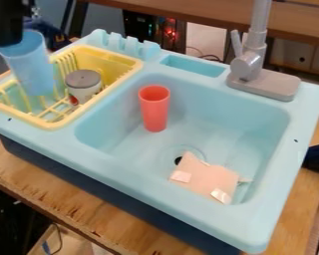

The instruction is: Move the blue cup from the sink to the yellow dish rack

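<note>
Two cups are in my sight, and the nearer to my gripper [6, 40] is the tall blue cup [29, 63], which stands nearly upright with a slight lean over the yellow dish rack [132, 63]. Taking the camera view as a clock face with twelve at its top edge, I am between ten and eleven o'clock, right at the cup's rim, where my black end overlaps it; I cannot tell whether I am open, closed or gripping the cup. The cup's lower end is above the rack's bars, at ten o'clock. On the cup's four o'clock side, a small white jar [84, 93] with a grey lid [82, 78] sits in the same rack. The rack rests at the ten o'clock side of the light blue toy sink [129, 169]. Inside the sink's basin, toward its own ten to eleven o'clock, the red cup [155, 112] stands upright, mouth up. Between five and six o'clock in the basin lies a flat pink piece [205, 180] with pale shiny patches [221, 195], its ten o'clock edge beside the dark drain hole [178, 161]. A grey faucet [247, 65] rises from the sink's back ledge at one to two o'clock. Under the sink is a wooden table [69, 210].
</note>
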Action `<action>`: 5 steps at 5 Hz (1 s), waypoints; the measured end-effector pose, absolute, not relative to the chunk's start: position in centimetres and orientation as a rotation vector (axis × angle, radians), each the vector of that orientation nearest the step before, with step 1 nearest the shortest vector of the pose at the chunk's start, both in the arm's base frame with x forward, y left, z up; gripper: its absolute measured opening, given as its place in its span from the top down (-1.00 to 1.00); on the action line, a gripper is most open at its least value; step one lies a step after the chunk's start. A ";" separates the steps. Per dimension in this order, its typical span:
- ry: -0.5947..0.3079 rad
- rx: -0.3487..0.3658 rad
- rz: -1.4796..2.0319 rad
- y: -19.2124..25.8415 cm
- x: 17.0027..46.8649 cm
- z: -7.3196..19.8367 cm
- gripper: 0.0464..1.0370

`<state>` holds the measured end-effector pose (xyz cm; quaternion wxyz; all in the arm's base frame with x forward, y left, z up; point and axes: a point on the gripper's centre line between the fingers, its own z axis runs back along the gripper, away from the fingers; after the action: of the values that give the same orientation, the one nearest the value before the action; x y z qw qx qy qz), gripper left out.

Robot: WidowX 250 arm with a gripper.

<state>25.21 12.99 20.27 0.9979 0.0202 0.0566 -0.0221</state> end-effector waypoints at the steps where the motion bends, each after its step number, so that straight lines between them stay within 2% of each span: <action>1: 0.135 0.053 -0.029 13.8 26.3 19.5 0.95; 2: 0.181 0.047 -0.019 14.2 26.6 18.2 0.95; 5: 0.221 0.062 0.004 14.7 26.7 17.2 0.95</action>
<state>26.68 14.67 17.21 0.9934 0.0310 0.1103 0.0021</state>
